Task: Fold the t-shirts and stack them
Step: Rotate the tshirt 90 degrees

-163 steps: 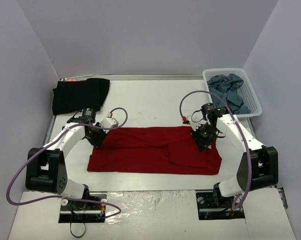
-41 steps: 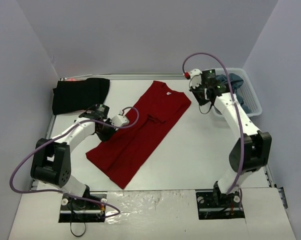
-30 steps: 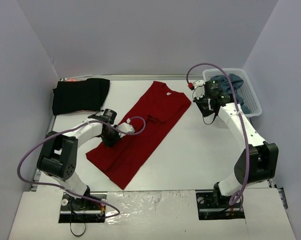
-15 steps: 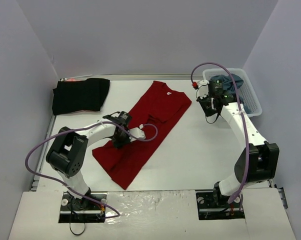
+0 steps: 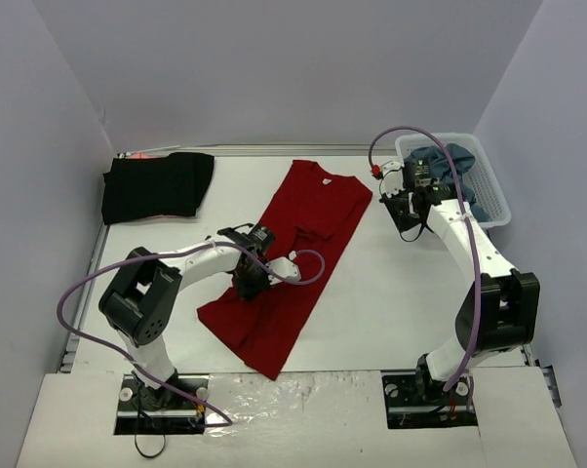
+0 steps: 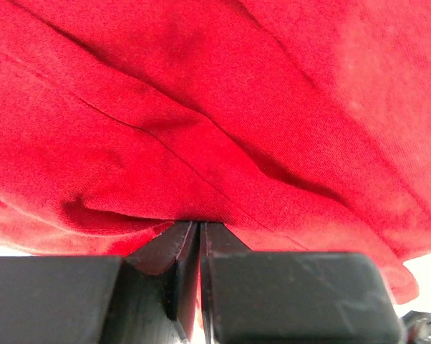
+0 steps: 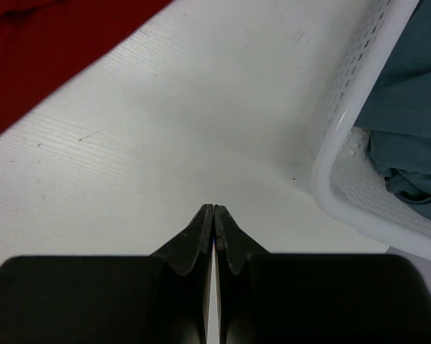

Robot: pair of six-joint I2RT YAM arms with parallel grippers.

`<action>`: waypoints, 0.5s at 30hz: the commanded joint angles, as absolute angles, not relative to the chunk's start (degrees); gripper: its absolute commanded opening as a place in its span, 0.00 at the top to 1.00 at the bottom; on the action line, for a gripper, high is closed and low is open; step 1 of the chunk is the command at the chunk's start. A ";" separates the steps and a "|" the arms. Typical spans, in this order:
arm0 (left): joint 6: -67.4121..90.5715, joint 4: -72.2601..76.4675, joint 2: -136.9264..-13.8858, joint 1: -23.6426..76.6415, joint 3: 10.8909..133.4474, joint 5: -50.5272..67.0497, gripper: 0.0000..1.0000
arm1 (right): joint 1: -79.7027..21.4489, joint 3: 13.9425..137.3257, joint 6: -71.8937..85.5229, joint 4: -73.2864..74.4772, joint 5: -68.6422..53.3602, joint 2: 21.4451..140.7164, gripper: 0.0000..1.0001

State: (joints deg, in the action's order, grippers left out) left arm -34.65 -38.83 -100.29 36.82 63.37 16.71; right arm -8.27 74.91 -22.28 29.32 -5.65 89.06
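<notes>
Black shirt (image 5: 157, 185) lies folded upper left, red shirt (image 5: 308, 219) half-folded mid-desk with left tool (image 5: 249, 283) clamped on its edge, right tool (image 5: 407, 220) together and empty, blue-grey shirts (image 5: 450, 168) unfolded in basket (image 5: 499, 207) upper right.

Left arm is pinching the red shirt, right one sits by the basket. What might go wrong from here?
The left gripper pinches only a thin fold of the dark red t-shirt, which may slip free. With the right gripper shut, empty and apart from the cloth, one-handed pulling could bunch the creased shirt.
</notes>
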 commanded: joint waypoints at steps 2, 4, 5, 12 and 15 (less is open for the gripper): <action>-32.52 -44.21 -101.87 40.61 61.96 24.52 0.98 | -8.17 73.65 -22.32 30.15 -7.29 90.18 1.00; -32.34 -44.56 -102.21 42.18 63.10 25.57 0.98 | -8.17 73.65 -22.24 30.06 -7.73 90.44 1.00; -32.34 -44.73 -102.30 42.71 63.45 26.10 0.98 | -8.17 73.65 -22.15 30.06 -8.00 90.70 1.00; -30.24 -44.65 -106.25 48.86 67.76 27.25 0.98 | -8.17 73.48 -22.15 30.32 -8.35 91.49 1.00; -29.45 -44.91 -108.10 50.01 70.48 27.86 0.98 | -8.17 73.74 -22.06 30.59 -9.05 91.93 1.00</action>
State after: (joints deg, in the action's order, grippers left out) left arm -30.85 -44.23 -105.19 48.80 69.41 24.10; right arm -8.27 73.73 -22.31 29.32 -8.01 91.35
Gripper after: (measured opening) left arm 0.027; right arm 0.001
